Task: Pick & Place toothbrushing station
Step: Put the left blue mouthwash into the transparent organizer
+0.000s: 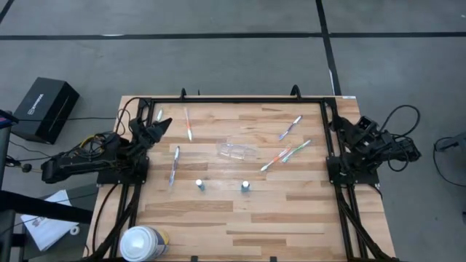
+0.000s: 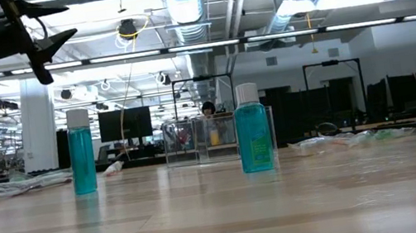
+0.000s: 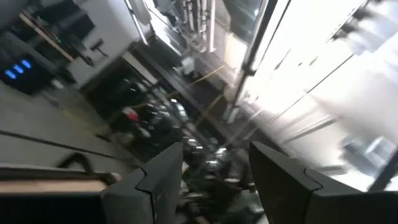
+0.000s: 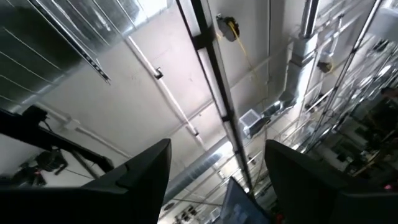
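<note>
A clear plastic holder with compartments stands upright at the middle of the wooden table; it also shows in the low view. Slim toothbrushes lie flat around it: a pale one, a blue one, another blue one and a pink and green pair. Two small teal tubes with white tops stand upright near the front. My left gripper is open and empty, raised above the table's far left. My right gripper is open and empty, raised at the right edge.
A big white cylindrical canister stands at the table's near left corner. A black frame rail runs along the table's far edge and down both sides. A black box sits on the floor to the left.
</note>
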{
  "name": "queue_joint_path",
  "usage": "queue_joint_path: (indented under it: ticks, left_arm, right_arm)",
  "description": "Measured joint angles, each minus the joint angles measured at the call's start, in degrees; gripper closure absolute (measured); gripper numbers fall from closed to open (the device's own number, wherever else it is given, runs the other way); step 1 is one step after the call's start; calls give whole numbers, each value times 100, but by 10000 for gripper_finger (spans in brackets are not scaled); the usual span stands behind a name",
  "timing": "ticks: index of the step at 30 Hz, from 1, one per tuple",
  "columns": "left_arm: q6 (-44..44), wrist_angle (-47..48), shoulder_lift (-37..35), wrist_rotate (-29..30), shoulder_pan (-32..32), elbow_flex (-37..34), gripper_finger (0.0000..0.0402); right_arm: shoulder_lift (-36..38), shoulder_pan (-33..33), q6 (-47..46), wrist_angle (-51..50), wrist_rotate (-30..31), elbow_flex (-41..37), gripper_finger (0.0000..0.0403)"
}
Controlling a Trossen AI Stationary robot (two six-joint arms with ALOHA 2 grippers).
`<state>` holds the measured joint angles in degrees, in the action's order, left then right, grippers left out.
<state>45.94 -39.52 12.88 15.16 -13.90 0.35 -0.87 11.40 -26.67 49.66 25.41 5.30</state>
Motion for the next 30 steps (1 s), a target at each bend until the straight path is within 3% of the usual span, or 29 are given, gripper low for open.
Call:
queue_joint_path:
  ticks: [3, 6, 12, 16, 20, 25, 30]
  left_arm:
    - [362, -64, 86, -343, 1, 188, 221]
    - [74, -69, 612, -848, 5, 797, 230]
    - [-838, 708, 2571, -1923, 3, 2506, 260]
    - [-1219, 2693, 3977, -3016, 3, 3767, 272]
    - [-2223, 4965, 5050, -3676, 1, 4735, 273]
    - [-3644, 7246, 5914, -3659, 141, 5593, 260]
    - [-4882, 8861, 6254, -2570, 487, 5970, 238]
  right_arm:
    - [-307, -21, -212, -56, 17, 222, 154]
    - [-975, -149, -74, -32, 2, 644, 154]
    - [-2467, -602, 1873, 26, -85, 2146, 154]
    - [-3238, -874, 3672, -71, 17, 3227, 154]
    - [-3558, -1068, 3594, -921, 12, 4270, 154]
    - [-3821, -1080, 3106, -3525, 2, 5471, 154]
    - [-4125, -1079, 2812, -4410, -5, 6135, 154]
